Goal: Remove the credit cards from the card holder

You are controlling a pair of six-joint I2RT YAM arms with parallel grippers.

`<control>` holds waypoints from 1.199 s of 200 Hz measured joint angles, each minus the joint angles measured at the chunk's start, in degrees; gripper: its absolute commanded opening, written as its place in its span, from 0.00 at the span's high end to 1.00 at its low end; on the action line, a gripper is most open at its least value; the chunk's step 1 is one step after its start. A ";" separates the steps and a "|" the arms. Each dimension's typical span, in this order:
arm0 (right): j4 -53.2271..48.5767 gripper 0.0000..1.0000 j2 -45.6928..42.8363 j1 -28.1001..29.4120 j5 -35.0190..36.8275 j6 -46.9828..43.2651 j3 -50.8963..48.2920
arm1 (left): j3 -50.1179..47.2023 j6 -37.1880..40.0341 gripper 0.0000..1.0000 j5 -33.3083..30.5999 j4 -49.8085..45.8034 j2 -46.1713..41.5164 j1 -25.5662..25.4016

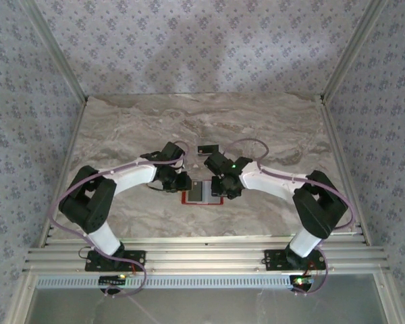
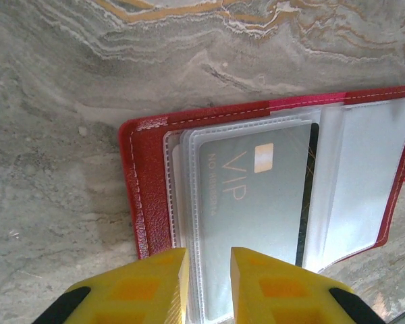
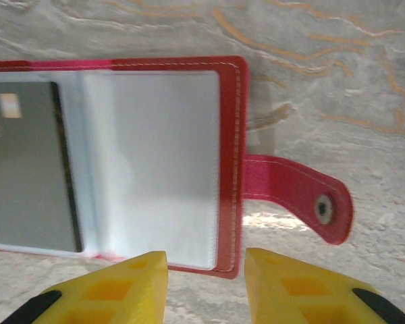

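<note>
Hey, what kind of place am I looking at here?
Probably a closed robot test booth: patterned walls box in a marble-look tabletop, and the left arm and right arm are bolted to an aluminium rail.

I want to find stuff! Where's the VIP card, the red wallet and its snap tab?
VIP card (image 2: 256,209): left wrist view, middle of its grey face.
red wallet (image 2: 145,196): left wrist view, its stitched red edge.
snap tab (image 3: 293,192): right wrist view, middle of the red strap.

I see the red card holder (image 1: 202,200) lying open and flat, a grey VIP credit card (image 2: 256,202) sleeved in the half just ahead of my left gripper (image 2: 208,263), its snap tab (image 3: 304,199) just ahead-right of my right gripper (image 3: 206,263).
</note>
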 measured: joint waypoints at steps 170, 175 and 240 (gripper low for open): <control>19.45 0.72 10.51 -2.40 -17.07 -0.44 1.64 | -0.46 0.11 0.80 -1.22 0.31 1.90 0.00; 19.43 0.72 10.73 -2.43 -17.05 -0.46 1.70 | -0.46 0.09 0.80 -1.22 0.31 1.90 0.00; 17.40 0.72 11.08 -2.38 -14.71 -1.55 2.21 | -0.48 0.09 0.80 -1.22 0.31 1.86 0.00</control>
